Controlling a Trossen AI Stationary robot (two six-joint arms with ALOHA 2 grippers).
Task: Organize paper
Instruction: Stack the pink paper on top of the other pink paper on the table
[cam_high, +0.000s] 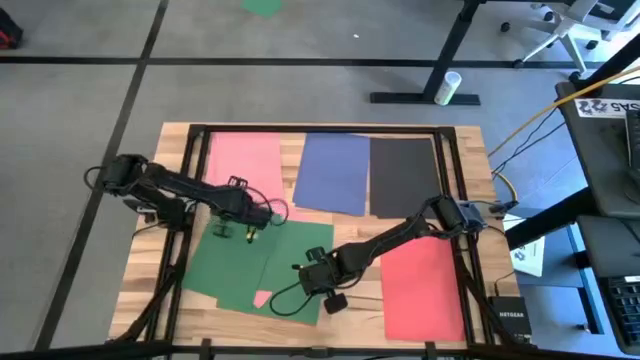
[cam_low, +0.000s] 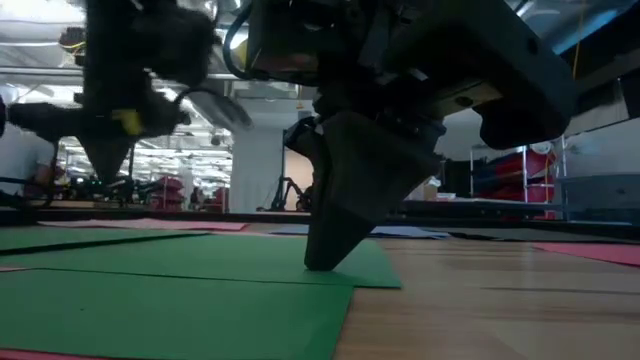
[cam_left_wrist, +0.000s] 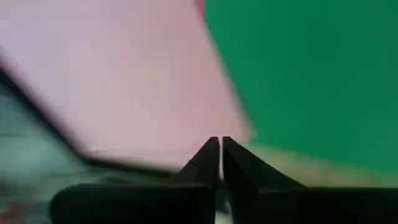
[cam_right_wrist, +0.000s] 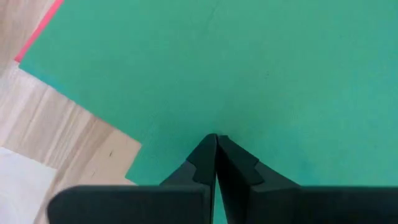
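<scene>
Right arm reaches in low across table, right gripper (cam_high: 322, 277) tip-down, fingers pinched together, tips pressing on green paper (cam_high: 262, 262) near front. Left gripper (cam_high: 250, 222) hovers at pink sheet (cam_high: 243, 160) edge, fingers together too, holding nothing. Blue sheet (cam_high: 333, 172), black sheet (cam_high: 402, 176) along back, red sheet (cam_high: 423, 288) off right.

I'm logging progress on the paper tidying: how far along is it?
Early. The green sheets overlap, but pink sheet, blue sheet, black sheet and red sheet lie spread apart. In hand: the right end effector, shut, presses on the green sheets; the left end effector, shut, hovers nearby. Gathering remains.
</scene>
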